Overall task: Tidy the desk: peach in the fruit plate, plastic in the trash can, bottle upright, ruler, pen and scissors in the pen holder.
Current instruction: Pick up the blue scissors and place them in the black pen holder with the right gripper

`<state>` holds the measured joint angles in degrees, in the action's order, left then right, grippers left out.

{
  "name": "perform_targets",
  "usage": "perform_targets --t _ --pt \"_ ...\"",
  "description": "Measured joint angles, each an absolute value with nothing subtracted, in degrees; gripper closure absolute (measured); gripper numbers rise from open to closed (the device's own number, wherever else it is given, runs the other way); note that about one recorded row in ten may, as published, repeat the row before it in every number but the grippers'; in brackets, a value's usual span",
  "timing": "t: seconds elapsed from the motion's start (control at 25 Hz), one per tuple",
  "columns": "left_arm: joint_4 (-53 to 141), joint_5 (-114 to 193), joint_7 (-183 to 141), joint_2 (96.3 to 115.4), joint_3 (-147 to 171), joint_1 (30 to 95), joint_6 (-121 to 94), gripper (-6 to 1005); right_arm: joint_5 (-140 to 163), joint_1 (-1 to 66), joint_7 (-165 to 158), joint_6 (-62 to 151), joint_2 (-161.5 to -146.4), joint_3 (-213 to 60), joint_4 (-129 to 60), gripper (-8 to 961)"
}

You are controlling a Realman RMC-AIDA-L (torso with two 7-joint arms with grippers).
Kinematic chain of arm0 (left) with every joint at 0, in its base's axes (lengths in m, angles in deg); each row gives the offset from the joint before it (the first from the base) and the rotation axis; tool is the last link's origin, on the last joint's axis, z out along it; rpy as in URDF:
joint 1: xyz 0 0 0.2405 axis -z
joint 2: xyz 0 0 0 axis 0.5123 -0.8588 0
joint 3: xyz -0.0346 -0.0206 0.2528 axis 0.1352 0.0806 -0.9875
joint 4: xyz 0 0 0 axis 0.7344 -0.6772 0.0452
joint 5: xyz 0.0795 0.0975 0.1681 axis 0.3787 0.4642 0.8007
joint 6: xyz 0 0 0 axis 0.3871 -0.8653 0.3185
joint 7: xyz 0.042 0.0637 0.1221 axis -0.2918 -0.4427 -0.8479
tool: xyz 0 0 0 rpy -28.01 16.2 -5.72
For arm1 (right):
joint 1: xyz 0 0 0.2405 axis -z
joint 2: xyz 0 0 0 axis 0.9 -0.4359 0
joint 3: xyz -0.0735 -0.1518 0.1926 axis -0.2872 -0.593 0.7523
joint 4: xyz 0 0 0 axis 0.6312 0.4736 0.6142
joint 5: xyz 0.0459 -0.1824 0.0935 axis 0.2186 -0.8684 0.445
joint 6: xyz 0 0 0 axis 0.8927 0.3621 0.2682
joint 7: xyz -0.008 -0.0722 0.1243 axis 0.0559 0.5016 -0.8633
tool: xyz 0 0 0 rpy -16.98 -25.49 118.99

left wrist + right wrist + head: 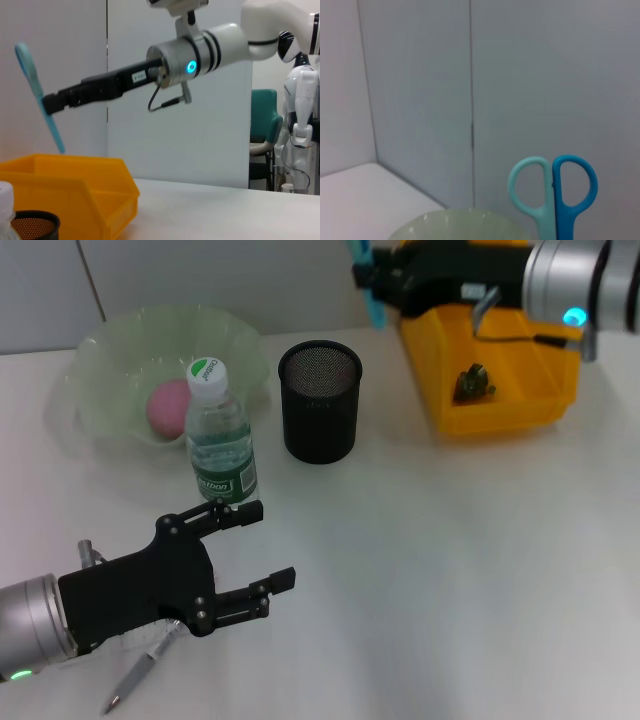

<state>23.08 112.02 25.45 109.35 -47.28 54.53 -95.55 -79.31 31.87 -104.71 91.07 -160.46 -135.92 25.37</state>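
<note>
Not much background stuff here. Everything sits on a plain white table (450, 570) with a matte top, and it runs back to a pale grey wall (200, 280). The wall is made of panels, with a thin dark vertical seam (95, 280) on the left side of the head view. The right wrist view shows another seam (471, 100) plus a corner where two walls meet. Off past the table's far end in the left wrist view there's a teal chair (262, 112), and right beside it a white humanoid figure (300, 100) standing upright, with some dark cables (286, 167) hanging near its legs.
</note>
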Motion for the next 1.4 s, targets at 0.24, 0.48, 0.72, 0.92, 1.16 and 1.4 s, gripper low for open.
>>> perform_targets --t 0.24,0.48,0.72,0.92,1.16,1.4 --pt "23.1 112.0 25.4 109.33 -47.3 54.8 -95.6 215 -68.5 29.7 -91.3 87.4 -160.48 -138.0 14.0 736" --pt "23.1 112.0 25.4 109.33 -47.3 54.8 -95.7 215 -66.9 25.7 -86.1 85.1 -160.53 -138.1 5.1 729" --pt "23.1 112.0 25.2 109.33 -47.2 54.5 -95.7 215 -66.0 24.1 -83.3 83.3 -160.66 -138.1 0.1 721" --pt "23.1 112.0 25.1 109.33 -47.3 54.4 -95.7 215 -64.7 24.6 -82.4 83.3 -160.77 -138.2 -0.8 714" --pt "23.1 112.0 25.1 109.33 -47.3 54.4 -95.7 215 -64.5 25.9 -82.4 83.8 -160.82 -138.2 -0.3 679" --pt "22.9 112.0 25.2 109.33 -47.3 54.3 -95.9 215 -62.4 27.4 -82.6 86.4 -160.83 -138.2 0.7 513"
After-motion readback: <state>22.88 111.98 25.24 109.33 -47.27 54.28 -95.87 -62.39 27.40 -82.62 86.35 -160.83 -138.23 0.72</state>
